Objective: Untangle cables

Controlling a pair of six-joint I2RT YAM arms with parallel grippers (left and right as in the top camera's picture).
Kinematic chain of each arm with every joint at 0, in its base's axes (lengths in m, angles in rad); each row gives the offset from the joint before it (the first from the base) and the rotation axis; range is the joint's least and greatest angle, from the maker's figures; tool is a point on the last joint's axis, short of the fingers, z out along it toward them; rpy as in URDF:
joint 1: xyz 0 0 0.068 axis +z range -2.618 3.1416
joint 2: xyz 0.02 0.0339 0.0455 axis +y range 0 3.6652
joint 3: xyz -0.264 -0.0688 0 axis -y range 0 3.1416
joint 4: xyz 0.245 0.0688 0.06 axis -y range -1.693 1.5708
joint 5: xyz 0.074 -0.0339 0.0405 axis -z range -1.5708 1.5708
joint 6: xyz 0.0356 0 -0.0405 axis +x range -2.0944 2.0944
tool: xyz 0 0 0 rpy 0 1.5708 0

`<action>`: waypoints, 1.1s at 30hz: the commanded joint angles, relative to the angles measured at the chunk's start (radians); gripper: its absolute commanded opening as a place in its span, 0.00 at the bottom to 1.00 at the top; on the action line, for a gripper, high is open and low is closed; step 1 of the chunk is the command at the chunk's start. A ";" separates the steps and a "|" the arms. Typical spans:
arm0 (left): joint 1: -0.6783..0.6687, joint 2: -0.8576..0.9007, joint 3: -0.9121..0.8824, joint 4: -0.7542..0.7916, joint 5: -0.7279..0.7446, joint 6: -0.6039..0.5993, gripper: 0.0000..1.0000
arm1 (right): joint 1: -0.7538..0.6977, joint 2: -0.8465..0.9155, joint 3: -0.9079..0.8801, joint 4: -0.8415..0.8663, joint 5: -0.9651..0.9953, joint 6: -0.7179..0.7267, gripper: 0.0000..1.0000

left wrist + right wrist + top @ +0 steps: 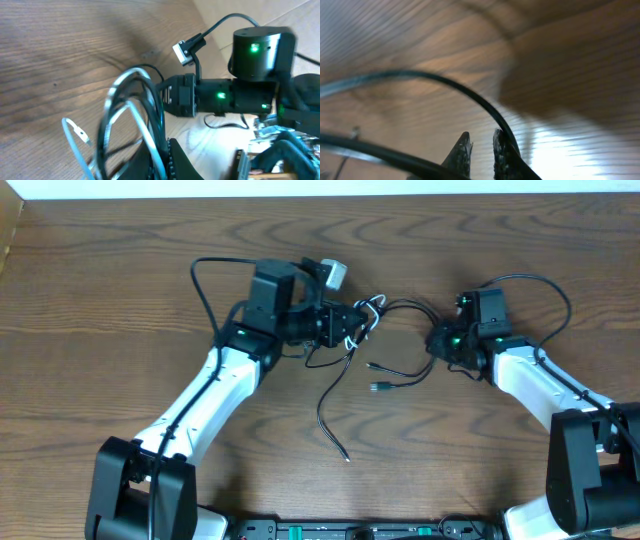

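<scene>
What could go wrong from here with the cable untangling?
1. The right tool has its jaws almost together, but the black cable seems to lie along one finger rather than clearly between them, so a pull may slip off.
2. The left tool is shut on the cable loops bunched at its tip. Pulling the arms apart could tighten the tangle instead of freeing it.

The overhead camera looks straight down on the table (120,270), with the far edge at the top. The left wrist camera, tilted, faces the right arm (220,95) past close cables (130,115). The right wrist camera skims the surface at close range. All views share the table's centre.
</scene>
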 commanded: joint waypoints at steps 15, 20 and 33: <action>0.050 -0.024 0.013 0.025 0.322 -0.010 0.07 | -0.111 -0.211 0.036 0.029 -0.665 -0.557 0.79; 0.038 -0.024 0.013 0.027 0.366 -0.077 0.07 | -0.061 -0.209 0.036 0.063 -0.687 -0.647 0.84; 0.028 -0.024 0.013 0.148 0.463 -0.312 0.08 | 0.053 -0.187 0.032 0.143 -0.685 -0.802 0.77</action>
